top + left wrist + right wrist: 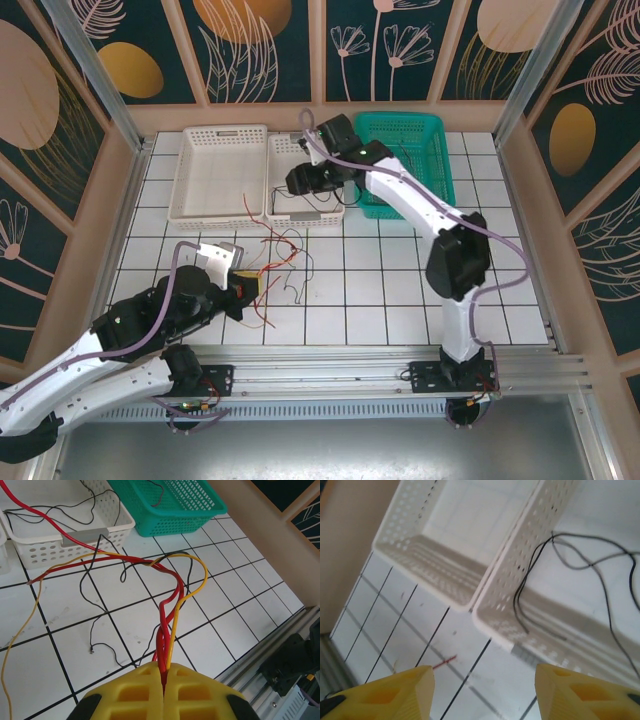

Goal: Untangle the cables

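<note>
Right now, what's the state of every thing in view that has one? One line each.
Left tool: shut on red cables and yellow cable, which are twisted together.
Right tool: open, empty, over the small white basket.
Black cable: loose, lying in the small white basket.
Large white basket: upright, empty.
Green basket: upright, a red cable inside.

Thin red, yellow, black cables (161,640), loosely tangled
</note>
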